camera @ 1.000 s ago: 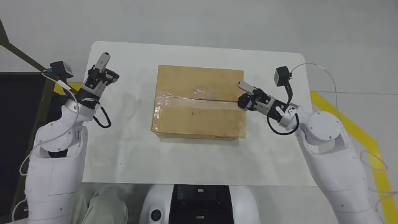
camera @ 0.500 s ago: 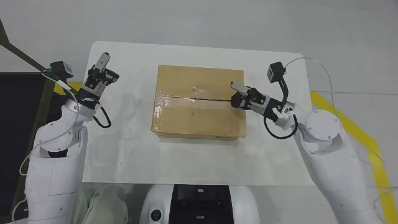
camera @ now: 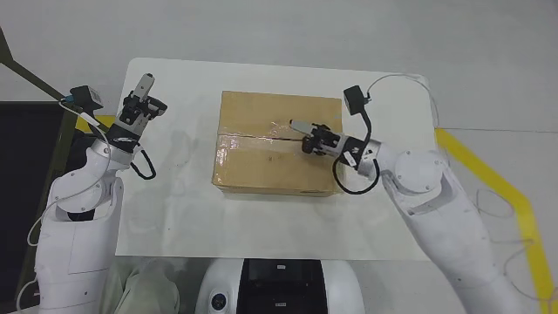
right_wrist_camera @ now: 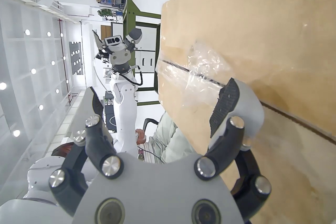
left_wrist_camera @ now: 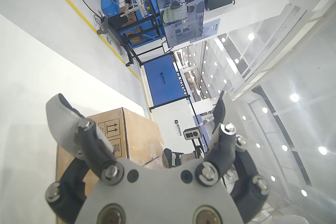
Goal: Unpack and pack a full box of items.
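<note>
- The cardboard box [camera: 277, 142] is sitting closed at the middle of the white desk [camera: 174, 192], with its long sides running across the desk.
- Its two top flaps are meeting at a dark seam [right_wrist_camera: 181, 68]. Clear tape [right_wrist_camera: 202, 64] is lying along the seam, wrinkled and puckered near the middle of the lid.
- A printed handling mark is showing on the box's end face in the left wrist view [left_wrist_camera: 113, 130].
- The right tool [camera: 302, 136] is hovering over the lid at the seam with its fingers spread apart and gripping nothing. One ribbed finger pad [right_wrist_camera: 225, 104] is covering a stretch of the seam just beside the crumpled tape.
- The left tool [camera: 153, 92] is hanging above the left part of the desk, well apart from the box, with its fingers apart and empty.
- Since a second ago the right tool has been travelling inward from the box's right edge along the seam toward the lid's middle. The left arm and the box are staying put.
- A yellow floor line [camera: 488, 174] is running past the desk's right side, and a dark green frame [right_wrist_camera: 131, 15] is standing beyond its left side.
</note>
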You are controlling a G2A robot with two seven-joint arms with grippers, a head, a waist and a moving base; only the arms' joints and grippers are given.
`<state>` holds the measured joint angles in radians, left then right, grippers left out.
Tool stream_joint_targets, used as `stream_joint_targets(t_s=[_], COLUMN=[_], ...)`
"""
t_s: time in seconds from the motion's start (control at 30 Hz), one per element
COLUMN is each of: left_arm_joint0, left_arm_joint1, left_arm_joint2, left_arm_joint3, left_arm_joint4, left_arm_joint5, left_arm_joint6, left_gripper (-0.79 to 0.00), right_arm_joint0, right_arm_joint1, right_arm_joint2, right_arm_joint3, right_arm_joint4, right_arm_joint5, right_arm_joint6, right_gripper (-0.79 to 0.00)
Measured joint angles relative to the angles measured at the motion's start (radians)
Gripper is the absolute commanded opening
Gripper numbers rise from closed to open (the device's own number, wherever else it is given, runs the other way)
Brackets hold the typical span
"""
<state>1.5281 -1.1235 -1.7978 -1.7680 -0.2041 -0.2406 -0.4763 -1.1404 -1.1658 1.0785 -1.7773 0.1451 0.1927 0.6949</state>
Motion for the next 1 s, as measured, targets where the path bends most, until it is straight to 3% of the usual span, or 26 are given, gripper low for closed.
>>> stream_joint_targets(t_s=[0.37, 0.73, 1.0], left_arm_joint0=[0.0, 0.0, 0.0], left_arm_joint1=[0.0, 0.0, 0.0], left_arm_joint2=[0.0, 0.0, 0.0], left_arm_joint3=[0.0, 0.0, 0.0], left_arm_joint4=[0.0, 0.0, 0.0], left_arm_joint5=[0.0, 0.0, 0.0], left_arm_joint6=[0.0, 0.0, 0.0], left_gripper=[0.0, 0.0, 0.0], right_arm_joint0=[0.038, 0.034, 0.0], right_arm_joint1=[-0.015, -0.022, -0.013], right_arm_joint2=[-0.056, -0.048, -0.027], right_arm_joint3=[0.031, 0.006, -0.034], right_arm_joint4=[-0.026, -0.016, -0.122], right_arm_joint5=[0.014, -0.115, -0.046], right_arm_joint6=[-0.04, -0.08, -0.111], right_gripper=[0.0, 0.0, 0.0])
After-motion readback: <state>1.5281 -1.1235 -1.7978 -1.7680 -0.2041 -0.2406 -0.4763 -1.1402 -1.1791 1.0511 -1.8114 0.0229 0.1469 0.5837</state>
